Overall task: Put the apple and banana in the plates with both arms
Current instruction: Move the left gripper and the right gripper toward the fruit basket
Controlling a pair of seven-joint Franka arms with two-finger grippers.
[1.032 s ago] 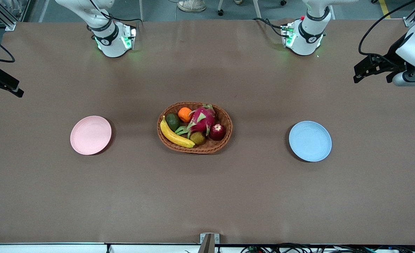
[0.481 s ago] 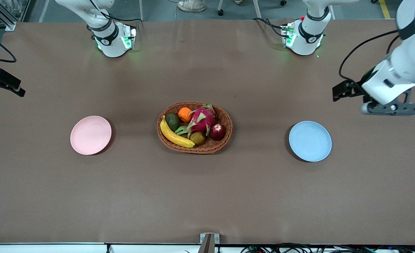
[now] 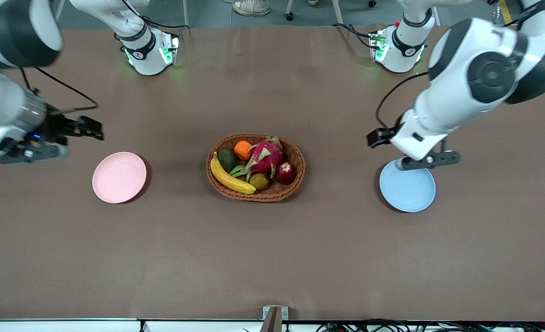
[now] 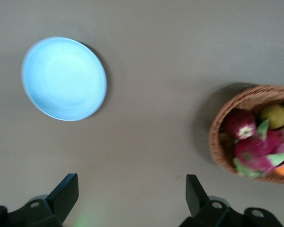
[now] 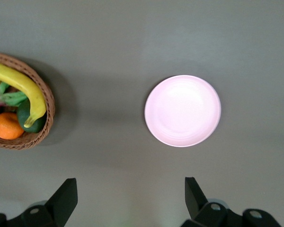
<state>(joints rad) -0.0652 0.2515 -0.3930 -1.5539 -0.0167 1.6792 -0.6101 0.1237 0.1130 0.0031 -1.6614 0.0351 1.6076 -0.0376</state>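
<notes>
So the basket [image 3: 275,192] sits mid-counter [image 3: 272,258] with all the fruit piled in it. The banana [image 3: 230,177] lies along the rim on the side toward the right arm's end, stem tip pointing away from the front camera, and the apple [image 3: 285,173] is tucked at the side toward the left arm's end, touching the dragon fruit [image 3: 264,157]. There's also an orange [image 3: 242,150], an avocado [image 3: 227,159] and a kiwi [image 3: 259,181] in there. Neither fruit is on a plate yet. The pink plate [image 3: 119,177] is out toward the right arm's end, well apart from the basket, and the blue plate [image 3: 407,185] mirrors it toward the left arm's end. Both plates hold nothing. The left gripper [image 3: 376,137] is up in the air over bare counter just beside the blue plate's rim, on the side away from the front camera. In its wrist view the two fingers [image 4: 66,194] are spread wide with nothing between them, and you can see the blue plate and the apple side of the basket below. The right gripper [image 3: 89,128] hangs over bare counter just beside the pink plate. Its fingers [image 5: 65,197] are also wide apart and holding nothing, with the pink plate and the banana end of the basket in its view.
</notes>
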